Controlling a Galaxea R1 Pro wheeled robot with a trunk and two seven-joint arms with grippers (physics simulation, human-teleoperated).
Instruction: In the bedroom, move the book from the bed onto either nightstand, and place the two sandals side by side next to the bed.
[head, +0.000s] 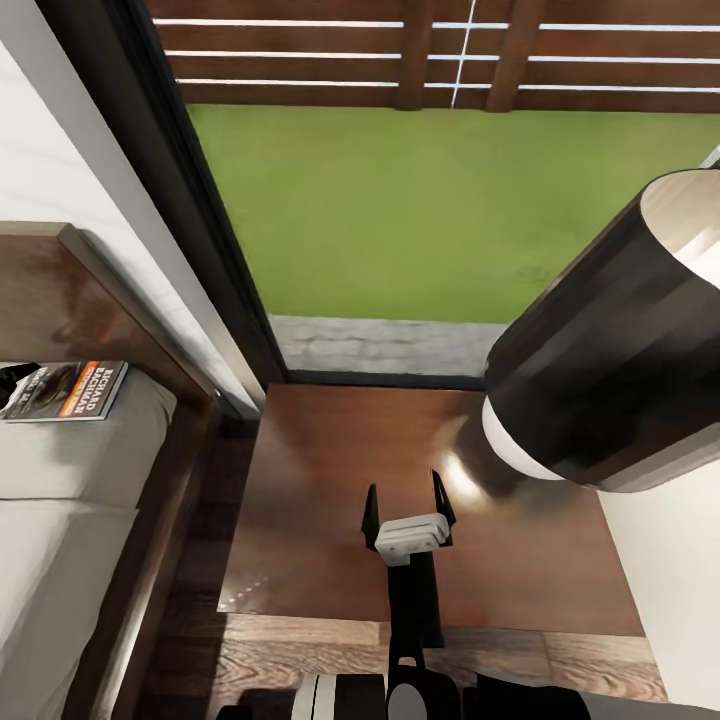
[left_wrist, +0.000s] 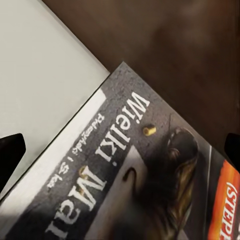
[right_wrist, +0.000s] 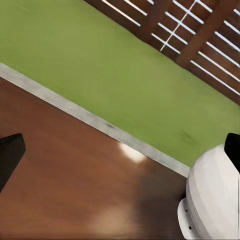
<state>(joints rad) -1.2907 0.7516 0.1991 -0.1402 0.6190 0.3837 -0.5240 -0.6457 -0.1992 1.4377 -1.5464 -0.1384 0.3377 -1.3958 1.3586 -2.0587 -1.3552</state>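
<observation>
**Book waits on the bed, nightstand ready**

Book (head: 68, 390) lies flat on the pale mattress of the bed (head: 60, 520), close to the headboard (head: 60, 290). The left wrist view looks straight down on its cover, dark fingertips (left_wrist: 10, 157) spread wide at either side, so the left gripper (left_wrist: 120, 150) seems poised above it, nothing held. This looks like the pick-up step; next it likely needs to lower and close on the book's edge. The right gripper (head: 407, 505) hovers open over the glossy nightstand (head: 330, 500), beside a dark lamp shade (head: 610, 330). Beyond the window lie a green lawn (head: 440, 200) and wooden fence (head: 420, 50).
</observation>
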